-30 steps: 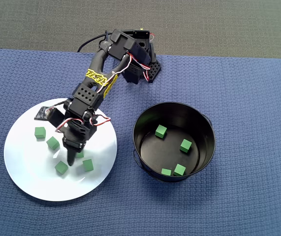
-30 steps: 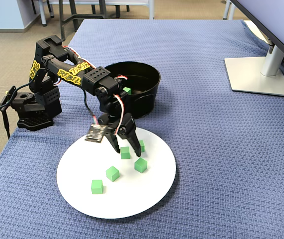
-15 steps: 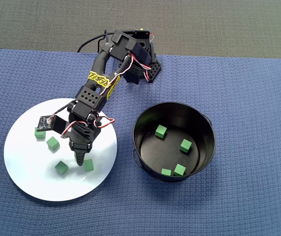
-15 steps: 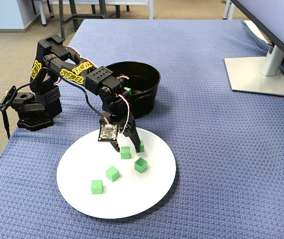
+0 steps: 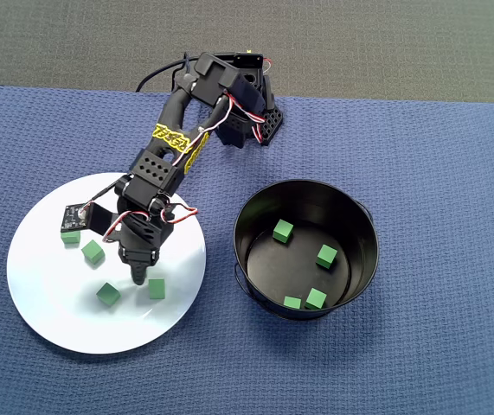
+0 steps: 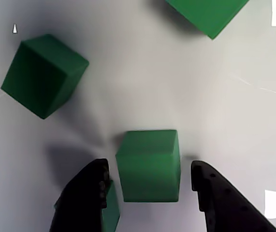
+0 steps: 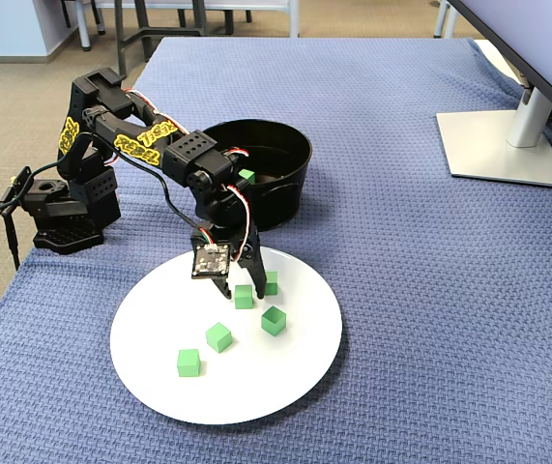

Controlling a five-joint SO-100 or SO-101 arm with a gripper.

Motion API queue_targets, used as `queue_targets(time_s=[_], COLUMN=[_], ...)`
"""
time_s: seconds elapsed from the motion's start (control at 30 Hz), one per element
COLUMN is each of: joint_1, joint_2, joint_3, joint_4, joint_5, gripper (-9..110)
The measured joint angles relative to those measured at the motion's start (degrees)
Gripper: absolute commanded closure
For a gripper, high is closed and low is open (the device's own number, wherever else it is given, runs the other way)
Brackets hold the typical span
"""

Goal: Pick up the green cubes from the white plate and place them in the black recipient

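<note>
Mid-pick, down over the large glossy white plate (image 7: 285,372), with the black two-finger gripper (image 6: 150,181) spread apart and straddling one small matte green cube (image 6: 149,165), not yet clamped. Other cubes close by: one ahead to the left (image 6: 43,75), one ahead to the right (image 6: 208,14). Four already inside the round black metal pot (image 5: 355,216), off to the side. Next, probably: close squarely on the straddled cube, lift clear, swing across to the pot

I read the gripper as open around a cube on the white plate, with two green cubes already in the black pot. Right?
Not quite: the overhead view shows four green cubes in the black pot, not two. The gripper is open around a cube on the white plate.
</note>
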Motion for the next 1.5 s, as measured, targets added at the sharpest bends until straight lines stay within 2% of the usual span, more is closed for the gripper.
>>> queue_targets(time_s=[0.2,0.7,1.1,1.3,1.5], joint_1=[0.70,1.05,1.23,3.52,6.42], joint_2=[0.00,0.00,0.79,10.55,31.55], joint_3=[0.44,0.97,2.72,6.94,10.55], joint_4=[-0.44,-2.20,-3.78,-2.46,7.73], joint_5=[-2.02,-2.29,0.53,6.68,13.36], gripper=[89,98,101,101,101])
